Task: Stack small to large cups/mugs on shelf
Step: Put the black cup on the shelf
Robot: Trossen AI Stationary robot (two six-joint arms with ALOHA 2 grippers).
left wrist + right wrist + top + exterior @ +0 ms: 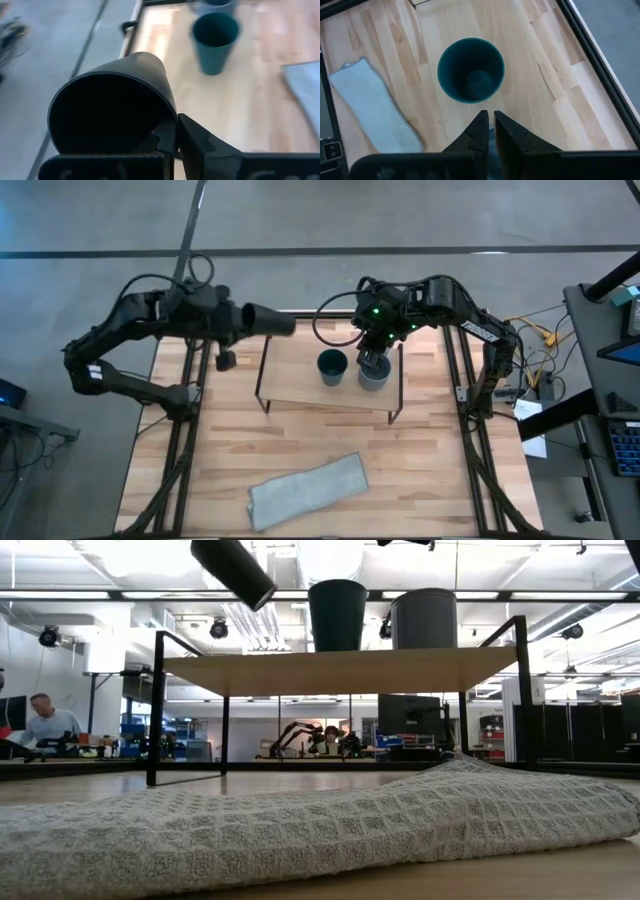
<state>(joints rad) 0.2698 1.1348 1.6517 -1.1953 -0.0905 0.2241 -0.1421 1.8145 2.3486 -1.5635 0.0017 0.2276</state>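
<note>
The shelf (300, 375) stands on the far half of the counter (420, 460), its light-wood board carried on thin black wire legs. Two cups stand upright on the board, toward its right end. The dark teal-green cup (332, 366) is the left one of the pair. The grey-blue mug (373, 370) stands just beside it on the right; in the low view both rise from the board side by side, apart from one another.

The left end effector (240, 318) is above the far-left corner of the shelf. Its fingers are closed on the rim wall of the taller black cup (268, 319), one finger inside the mouth and one outside, as the left wrist view shows. The cup is held in the air, lying roughly on its side, base pointing right toward the shelf. In the low view the black cup appears tilted, above the level of the board and clear of it.

The right end effector (374, 352) is directly above the grey-blue mug, pointing down. Its fingers are nearly together with only a narrow gap, holding nothing; the right wrist view shows a strip of grey-blue between the fingertips, with the teal-green cup beyond them.

A pale grey waffle-weave cloth (308, 490) lies flat on the near part of the counter, well apart from the shelf.
</note>
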